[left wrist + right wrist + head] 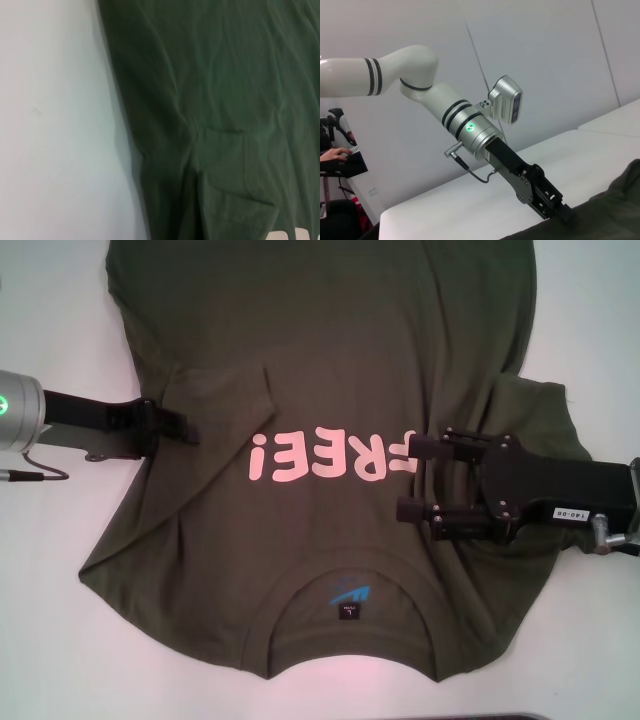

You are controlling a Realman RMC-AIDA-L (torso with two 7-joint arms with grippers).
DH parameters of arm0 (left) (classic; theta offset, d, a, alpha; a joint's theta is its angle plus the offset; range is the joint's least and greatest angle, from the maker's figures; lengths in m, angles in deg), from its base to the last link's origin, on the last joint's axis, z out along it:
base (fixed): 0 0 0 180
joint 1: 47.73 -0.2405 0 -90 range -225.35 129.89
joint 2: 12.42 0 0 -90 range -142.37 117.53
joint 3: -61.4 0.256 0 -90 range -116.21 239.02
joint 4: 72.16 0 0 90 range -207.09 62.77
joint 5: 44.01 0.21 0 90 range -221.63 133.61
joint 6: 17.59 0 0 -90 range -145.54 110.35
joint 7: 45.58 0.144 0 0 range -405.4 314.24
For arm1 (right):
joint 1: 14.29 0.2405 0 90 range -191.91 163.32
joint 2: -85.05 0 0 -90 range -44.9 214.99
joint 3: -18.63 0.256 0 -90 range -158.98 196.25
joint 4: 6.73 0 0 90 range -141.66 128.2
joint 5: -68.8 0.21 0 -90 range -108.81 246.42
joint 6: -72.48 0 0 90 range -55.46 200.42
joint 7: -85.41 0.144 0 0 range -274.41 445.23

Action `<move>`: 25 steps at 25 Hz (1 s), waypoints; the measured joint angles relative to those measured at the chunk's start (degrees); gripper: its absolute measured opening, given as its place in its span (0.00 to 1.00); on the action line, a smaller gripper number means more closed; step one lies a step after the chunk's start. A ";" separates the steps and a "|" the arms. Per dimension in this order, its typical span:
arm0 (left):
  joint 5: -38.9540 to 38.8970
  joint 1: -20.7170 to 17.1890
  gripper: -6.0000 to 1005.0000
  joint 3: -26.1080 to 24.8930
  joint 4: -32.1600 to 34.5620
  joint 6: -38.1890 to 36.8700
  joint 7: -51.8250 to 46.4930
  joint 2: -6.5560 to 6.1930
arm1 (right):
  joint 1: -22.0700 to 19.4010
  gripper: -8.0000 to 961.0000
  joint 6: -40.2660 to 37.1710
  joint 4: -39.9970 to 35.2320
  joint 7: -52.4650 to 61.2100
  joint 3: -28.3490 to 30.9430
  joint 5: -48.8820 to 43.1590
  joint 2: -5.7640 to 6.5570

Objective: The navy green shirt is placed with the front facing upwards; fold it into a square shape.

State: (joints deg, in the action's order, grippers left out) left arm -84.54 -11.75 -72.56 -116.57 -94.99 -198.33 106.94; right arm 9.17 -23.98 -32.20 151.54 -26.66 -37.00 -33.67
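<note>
The left gripper (190, 425) reaches in over a white bench (60, 570), fingers closing on the folded-in sleeve of the navy green shirt (330, 360). The shirt lies flat, front up, pink lettering (330, 458) across its chest, collar (350, 605) toward the robot, long axis running away from it. The right gripper (425, 478) hovers over the other sleeve, fingers spread apart.
</note>
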 joint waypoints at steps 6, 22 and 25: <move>-0.41 -0.33 0.43 -0.22 -0.18 -0.54 0.02 -0.02 | 0.00 0.93 0.03 0.14 -0.04 0.03 -0.07 0.00; -4.60 -0.34 0.01 -0.64 -1.29 -8.89 1.98 -0.02 | 0.05 0.93 0.39 0.04 -0.04 0.03 -0.10 0.00; -6.56 -0.45 0.01 -0.68 -1.29 -10.61 2.60 0.00 | 0.32 0.93 0.40 0.00 -0.04 0.03 -0.04 0.00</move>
State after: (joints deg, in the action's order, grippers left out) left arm -91.10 -12.20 -73.24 -117.86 -105.59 -195.72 106.93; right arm 9.49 -23.57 -32.20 151.50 -26.63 -37.05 -33.67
